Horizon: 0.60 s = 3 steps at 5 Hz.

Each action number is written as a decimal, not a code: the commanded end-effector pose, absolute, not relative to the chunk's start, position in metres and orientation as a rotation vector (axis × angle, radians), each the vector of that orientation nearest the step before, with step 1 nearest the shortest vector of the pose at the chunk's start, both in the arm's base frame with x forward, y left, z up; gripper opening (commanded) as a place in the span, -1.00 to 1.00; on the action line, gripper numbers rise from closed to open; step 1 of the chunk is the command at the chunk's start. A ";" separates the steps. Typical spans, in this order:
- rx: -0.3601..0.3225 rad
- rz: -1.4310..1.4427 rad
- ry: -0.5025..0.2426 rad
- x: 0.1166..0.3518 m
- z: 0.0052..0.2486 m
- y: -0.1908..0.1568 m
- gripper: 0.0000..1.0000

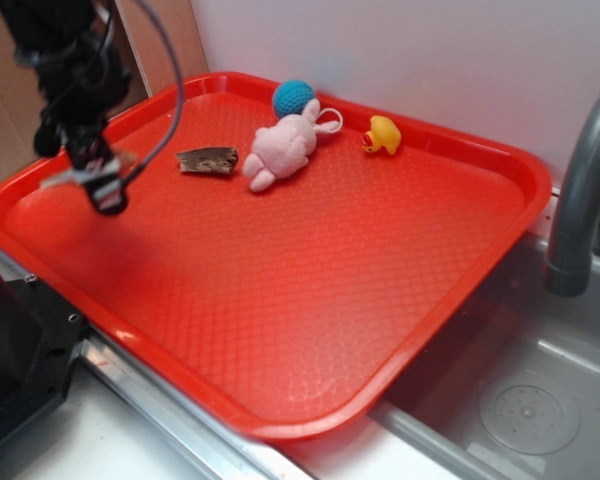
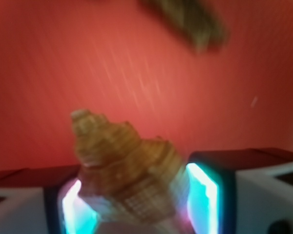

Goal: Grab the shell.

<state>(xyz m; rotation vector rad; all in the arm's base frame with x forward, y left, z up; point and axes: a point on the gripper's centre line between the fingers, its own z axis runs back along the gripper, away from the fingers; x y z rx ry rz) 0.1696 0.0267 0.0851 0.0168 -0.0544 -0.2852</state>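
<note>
Exterior view first: we see the gripper (image 1: pixel 98 180) over the far-left part of the red tray (image 1: pixel 310 330), w/ a small tan bit poking out at its tip, which we take for the shell (image 1: pixel 123 158). Rel. to the tray: a flat dark bark-like piece (image 1: pixel 207 160) lies just right of the gripper on the tray floor, a pink plush toy (image 1: pixel 280 148) beyond that, a blue ball (image 1: pixel 293 97) near the tray's back rim, a yellow duck (image 1: pixel 382 134) further right.

Wrist view: the shell (image 2: pixel 124 170) sits between the two fingers (image 2: pixel 210 195), so we'd say the gripper is clamped on it. Pic is blurred, so contact on each side is hard to confirm. Tray floor shows behind, bark piece (image 2: pixel 190 22) at the top.

Risk, as we judge it: the shell is bumpy and tapered, grip looks to be on the wider body only. It could pivot or squirt out toward its pointed end if the arm swings fast, and drop back on the tray.
</note>
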 end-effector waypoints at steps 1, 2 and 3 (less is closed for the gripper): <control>0.048 -0.140 -0.024 0.186 0.164 0.000 -1.00; 0.069 -0.043 -0.057 0.180 0.196 -0.004 -1.00; 0.042 -0.003 -0.097 0.178 0.221 -0.004 -1.00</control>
